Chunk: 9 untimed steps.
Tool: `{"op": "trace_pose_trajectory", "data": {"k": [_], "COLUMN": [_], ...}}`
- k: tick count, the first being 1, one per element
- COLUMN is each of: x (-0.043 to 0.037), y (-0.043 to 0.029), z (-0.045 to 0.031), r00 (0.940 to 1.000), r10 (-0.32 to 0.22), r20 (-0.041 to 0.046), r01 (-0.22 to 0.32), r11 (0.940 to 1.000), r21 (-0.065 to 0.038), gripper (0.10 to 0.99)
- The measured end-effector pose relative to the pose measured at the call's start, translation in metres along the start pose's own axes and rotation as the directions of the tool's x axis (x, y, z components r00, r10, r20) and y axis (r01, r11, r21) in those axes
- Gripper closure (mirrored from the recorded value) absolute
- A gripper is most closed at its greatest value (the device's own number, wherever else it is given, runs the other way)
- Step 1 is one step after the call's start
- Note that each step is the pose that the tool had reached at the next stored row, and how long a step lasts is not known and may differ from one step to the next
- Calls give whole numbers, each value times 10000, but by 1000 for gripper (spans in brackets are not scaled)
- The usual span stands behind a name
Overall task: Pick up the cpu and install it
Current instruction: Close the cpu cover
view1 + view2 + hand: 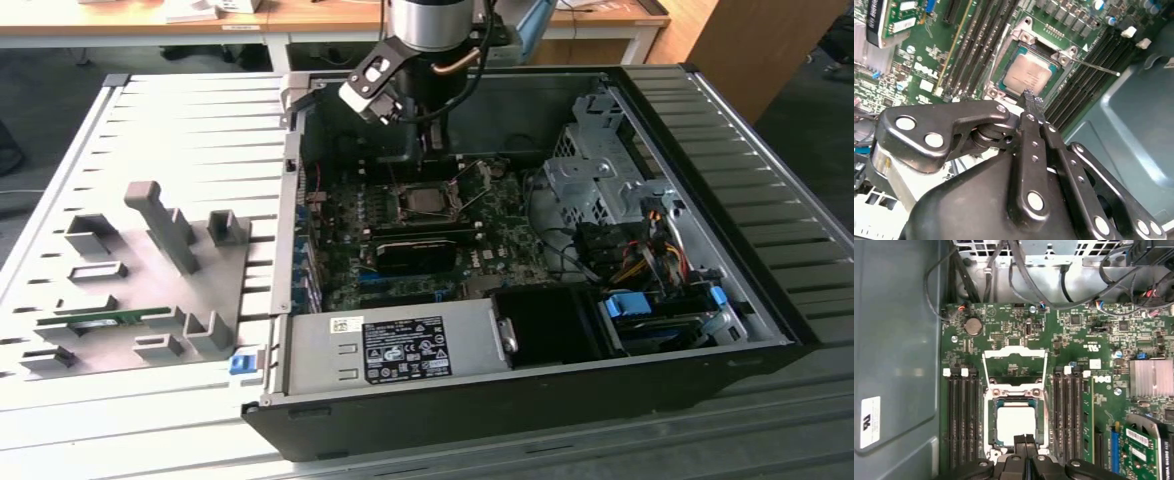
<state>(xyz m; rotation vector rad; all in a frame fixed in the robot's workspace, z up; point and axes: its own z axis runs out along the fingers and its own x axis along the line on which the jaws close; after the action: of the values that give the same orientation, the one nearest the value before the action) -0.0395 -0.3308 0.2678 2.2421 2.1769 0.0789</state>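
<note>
Closest, the claw (1032, 100) hangs with fingers pressed together, holding nothing, just above the cpu (1028, 75). The chip lies in its socket (990, 412), frame (1014, 354) swung open. Unclamped, it would likely tilt or skid if the tips nudged it, harming the socket.

A grey tabletop (147, 120) of ribbed metal slats stretched across the scene under soft, even light. Behind it stood pale wooden desks (314, 20) on white legs, with a dark floor (54, 75) beneath them. A tall wooden panel (747, 45) rose at the far corner on the exterior view's right.
</note>
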Motion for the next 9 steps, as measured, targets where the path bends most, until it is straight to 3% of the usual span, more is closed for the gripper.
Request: {"op": "trace_pose_trajectory", "data": {"k": [9], "x": [-31], "y": [20], "z": [1], "r00": [10000], "r10": [8], "r20": [0], "r01": [-8], "r11": [10000], "r21": [3], "gripper": [980]}}
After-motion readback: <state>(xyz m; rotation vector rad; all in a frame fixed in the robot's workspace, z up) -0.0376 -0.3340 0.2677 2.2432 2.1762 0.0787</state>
